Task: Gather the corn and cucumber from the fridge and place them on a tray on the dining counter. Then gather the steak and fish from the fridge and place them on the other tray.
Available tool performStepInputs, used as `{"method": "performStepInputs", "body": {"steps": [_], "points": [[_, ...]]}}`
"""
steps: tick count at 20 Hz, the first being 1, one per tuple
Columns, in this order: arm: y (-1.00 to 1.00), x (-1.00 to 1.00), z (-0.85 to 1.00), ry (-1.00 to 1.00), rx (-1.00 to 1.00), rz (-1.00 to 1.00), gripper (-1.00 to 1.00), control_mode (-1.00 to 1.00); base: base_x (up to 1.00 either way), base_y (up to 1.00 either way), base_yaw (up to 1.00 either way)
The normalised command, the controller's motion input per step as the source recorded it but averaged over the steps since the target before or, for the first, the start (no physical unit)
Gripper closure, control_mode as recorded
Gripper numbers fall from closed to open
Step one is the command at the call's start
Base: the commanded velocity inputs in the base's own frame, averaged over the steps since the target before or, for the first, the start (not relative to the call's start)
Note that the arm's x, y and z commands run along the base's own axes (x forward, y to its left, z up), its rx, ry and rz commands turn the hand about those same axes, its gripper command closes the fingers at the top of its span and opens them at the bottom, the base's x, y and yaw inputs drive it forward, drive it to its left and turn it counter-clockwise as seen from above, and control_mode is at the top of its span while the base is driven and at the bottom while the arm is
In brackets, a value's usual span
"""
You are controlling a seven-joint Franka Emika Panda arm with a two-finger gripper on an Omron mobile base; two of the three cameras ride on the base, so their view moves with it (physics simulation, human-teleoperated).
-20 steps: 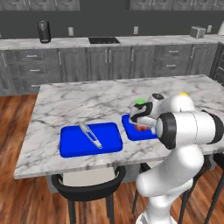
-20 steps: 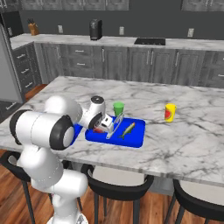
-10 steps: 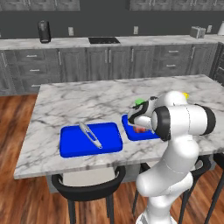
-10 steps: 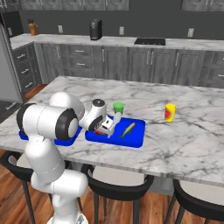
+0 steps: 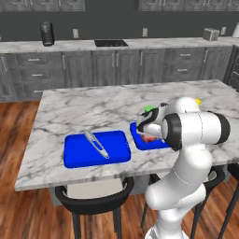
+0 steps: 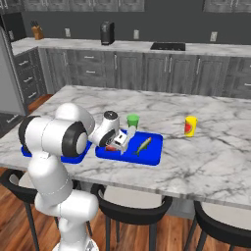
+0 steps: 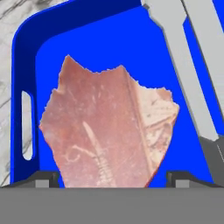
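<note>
On the white dining counter [image 6: 206, 147], the steak [image 7: 109, 131] is being picked up from a blue tray [image 6: 153, 158].
The steak is seen lying flat on that tray, beside the fish [image 6: 142, 145]. The claw [image 6: 120, 142] is held wide open just above it, gripping nothing. Next, the claw should be lowered and closed on the steak.

Count on the table [image 6: 206, 162]: two blue trays [image 5: 97, 150] [image 6: 152, 156], one steak [image 7: 109, 131], one fish [image 6: 142, 145]. One green cup [image 6: 133, 120], one yellow can [image 6: 190, 126]. Three dark stools at the near edge [image 6: 131, 203].
</note>
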Motion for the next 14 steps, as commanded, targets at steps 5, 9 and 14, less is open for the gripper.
{"method": "performStepInputs", "body": {"steps": [5,9,14], "points": [[0.00,0.00,0.04,0.02,0.02,0.00,-1.00,-1.00,0.00,0.00,0.00],[0.00,0.00,0.25,0.00,0.02,0.00,-1.00,-1.00,0.00,0.00,0.00],[0.03,-0.05,0.40,0.00,0.00,0.00,-1.00,-1.00,0.00,0.00,0.00]]}}
